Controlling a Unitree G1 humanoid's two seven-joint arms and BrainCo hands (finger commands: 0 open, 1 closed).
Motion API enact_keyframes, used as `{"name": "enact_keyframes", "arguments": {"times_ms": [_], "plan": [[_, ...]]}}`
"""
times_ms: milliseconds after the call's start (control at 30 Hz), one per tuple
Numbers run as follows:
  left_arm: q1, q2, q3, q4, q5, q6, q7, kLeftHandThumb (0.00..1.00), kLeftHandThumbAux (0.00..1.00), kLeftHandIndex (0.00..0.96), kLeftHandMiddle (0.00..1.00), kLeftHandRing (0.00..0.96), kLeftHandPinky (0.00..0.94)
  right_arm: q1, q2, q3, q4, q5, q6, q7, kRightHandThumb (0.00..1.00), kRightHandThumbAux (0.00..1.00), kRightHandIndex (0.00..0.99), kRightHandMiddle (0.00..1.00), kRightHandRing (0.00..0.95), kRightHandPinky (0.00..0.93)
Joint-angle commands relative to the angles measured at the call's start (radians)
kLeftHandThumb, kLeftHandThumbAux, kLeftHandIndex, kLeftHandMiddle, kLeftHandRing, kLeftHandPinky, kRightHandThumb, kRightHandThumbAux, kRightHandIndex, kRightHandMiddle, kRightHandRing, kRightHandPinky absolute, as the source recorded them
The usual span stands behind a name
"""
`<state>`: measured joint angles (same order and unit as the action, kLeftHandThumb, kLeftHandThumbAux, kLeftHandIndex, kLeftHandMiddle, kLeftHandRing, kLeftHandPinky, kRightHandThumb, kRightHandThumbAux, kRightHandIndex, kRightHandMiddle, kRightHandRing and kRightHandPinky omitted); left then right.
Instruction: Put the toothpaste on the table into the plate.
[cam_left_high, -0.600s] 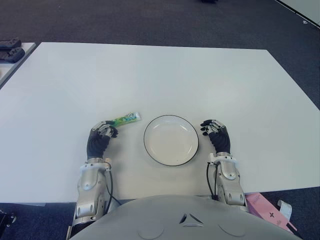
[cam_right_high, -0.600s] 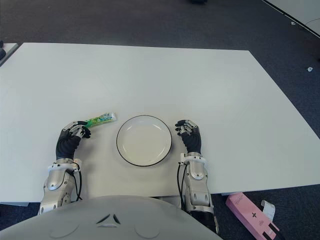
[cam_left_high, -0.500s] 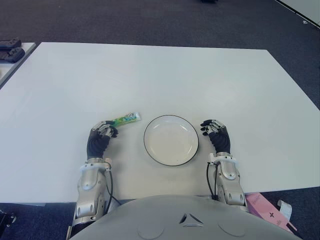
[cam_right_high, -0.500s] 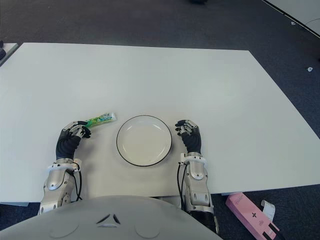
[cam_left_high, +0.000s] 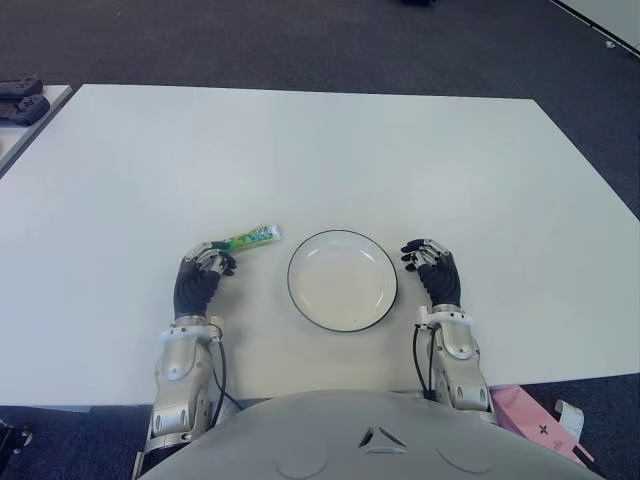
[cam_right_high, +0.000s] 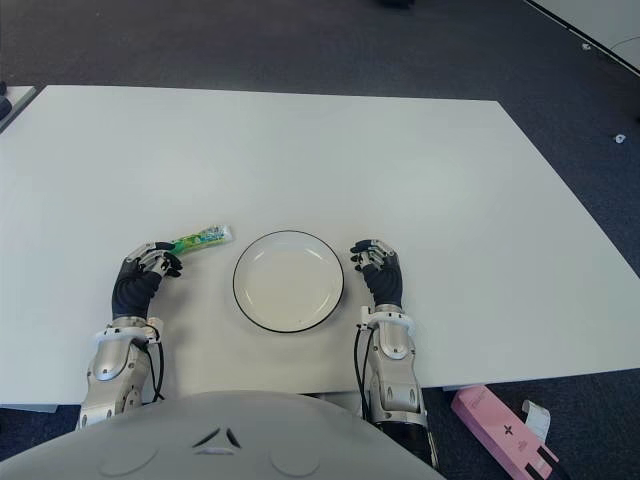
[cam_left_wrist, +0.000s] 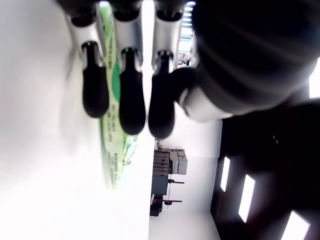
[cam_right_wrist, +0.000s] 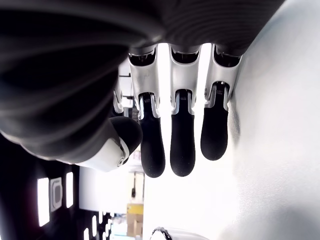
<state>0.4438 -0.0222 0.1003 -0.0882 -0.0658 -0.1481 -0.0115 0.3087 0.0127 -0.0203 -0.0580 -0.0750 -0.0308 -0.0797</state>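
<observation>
White tabletop (cam_left_high: 330, 150) seen from the head camera, with both arms of the robot at its near edge. A green toothpaste tube (cam_left_high: 250, 238) lies flat on the tabletop, just left of a round white plate with a dark rim (cam_left_high: 342, 236); tube and plate are close but apart, and the plate holds nothing. The left robot hand (cam_left_high: 200, 275) sits at the near end of the tube, its fingertips (cam_left_wrist: 132, 107) curved down over the tube's green surface in the left wrist view; the thumb sits beside the fingers, and whether the tube is actually pinched cannot be told. The tube's far end points away and toward the plate. The right robot hand (cam_left_high: 434, 271) shows just right of the plate, near its rim; in the right wrist view its fingers (cam_right_wrist: 181, 145) are loosely bent and hold nothing, with the plate's rim visible at the frame's edge. A pink box (cam_right_high: 498, 428) lies on the dark carpeted floor (cam_left_high: 300, 40) beyond the tabletop's near right corner.
</observation>
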Motion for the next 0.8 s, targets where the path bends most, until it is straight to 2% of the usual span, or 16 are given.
{"name": "enact_keyframes", "arguments": {"times_ms": [33, 233, 400, 500, 633, 733, 800], "plan": [[-0.001, 0.005, -0.004, 0.020, 0.003, -0.003, -0.005, 0.705, 0.720, 0.435, 0.598, 0.576, 0.547, 0.003, 0.003, 0.002, 0.019, -0.002, 0.027, -0.005, 0.710, 0.726, 0.425, 0.486, 0.490, 0.489], [-0.003, 0.006, -0.002, 0.026, -0.007, -0.014, -0.009, 0.705, 0.721, 0.435, 0.602, 0.578, 0.546, 0.003, 0.003, 0.003, 0.018, -0.003, 0.027, -0.007, 0.711, 0.726, 0.426, 0.486, 0.489, 0.492], [0.017, -0.011, -0.016, -0.056, 0.002, 0.015, 0.016, 0.707, 0.720, 0.436, 0.599, 0.571, 0.532, 0.005, 0.005, 0.003, 0.015, -0.001, 0.027, -0.007, 0.710, 0.726, 0.426, 0.487, 0.490, 0.492], [0.022, -0.013, -0.015, -0.061, 0.006, -0.022, 0.011, 0.707, 0.719, 0.437, 0.603, 0.569, 0.537, 0.006, 0.005, 0.003, 0.014, 0.000, 0.029, -0.007, 0.710, 0.726, 0.426, 0.488, 0.490, 0.494], [0.032, -0.013, -0.012, -0.058, 0.019, -0.094, 0.006, 0.705, 0.718, 0.437, 0.606, 0.567, 0.540, 0.005, 0.005, 0.003, 0.015, 0.001, 0.030, -0.007, 0.710, 0.726, 0.426, 0.489, 0.490, 0.497], [0.034, -0.016, -0.006, -0.037, 0.076, -0.206, 0.039, 0.705, 0.717, 0.437, 0.607, 0.567, 0.548, 0.005, 0.005, 0.003, 0.018, 0.002, 0.025, -0.006, 0.710, 0.726, 0.426, 0.490, 0.490, 0.499], [0.033, -0.012, 0.004, -0.017, 0.174, -0.296, 0.101, 0.703, 0.717, 0.437, 0.606, 0.571, 0.558, 0.006, 0.005, 0.004, 0.018, 0.000, 0.022, -0.006, 0.709, 0.726, 0.426, 0.490, 0.490, 0.496]]}}
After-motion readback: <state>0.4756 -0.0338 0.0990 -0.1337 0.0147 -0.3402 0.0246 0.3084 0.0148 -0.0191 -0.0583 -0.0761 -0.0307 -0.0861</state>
